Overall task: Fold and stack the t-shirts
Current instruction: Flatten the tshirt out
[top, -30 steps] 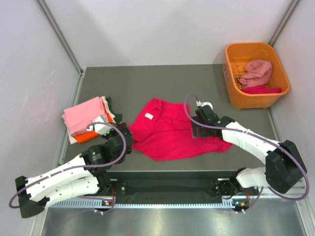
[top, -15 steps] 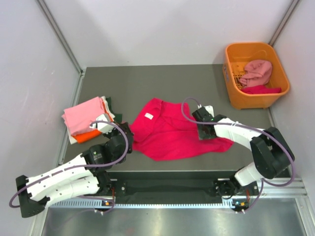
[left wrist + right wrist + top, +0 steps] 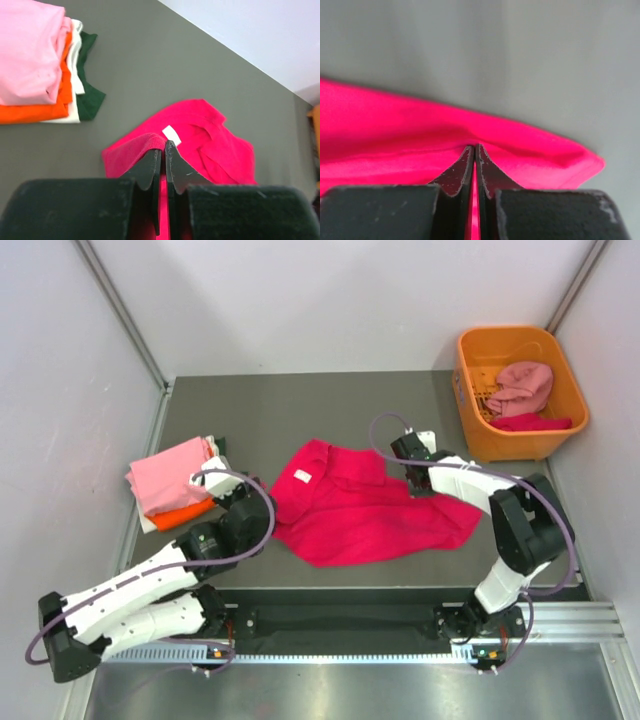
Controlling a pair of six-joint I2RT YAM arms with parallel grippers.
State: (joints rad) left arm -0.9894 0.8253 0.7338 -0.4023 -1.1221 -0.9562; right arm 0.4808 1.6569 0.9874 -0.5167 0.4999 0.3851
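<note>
A large crimson-pink t-shirt [image 3: 350, 510] lies crumpled in the middle of the grey table, its white neck label [image 3: 302, 476] facing up. My left gripper [image 3: 258, 502] is shut on the shirt's left hem; in the left wrist view the gripper [image 3: 163, 145] pinches a raised fold of cloth [image 3: 135, 150] beside the label [image 3: 171, 135]. At the shirt's far right edge my right gripper [image 3: 418, 485] is shut on the cloth, and in the right wrist view the gripper [image 3: 474, 146] bites a crimson fold [image 3: 520, 145].
A folded stack sits at the left: light pink [image 3: 165, 475] on top, orange [image 3: 182, 513] under it, with white [image 3: 75, 50] and dark green [image 3: 88, 95] edges showing. An orange basket [image 3: 465, 390] at the back right holds a dusty pink shirt [image 3: 520, 385] and a crimson one [image 3: 532, 423].
My right gripper went from open to shut on the shirt's far right edge after moving back along it. The left arm shifted slightly right, still holding the hem.
</note>
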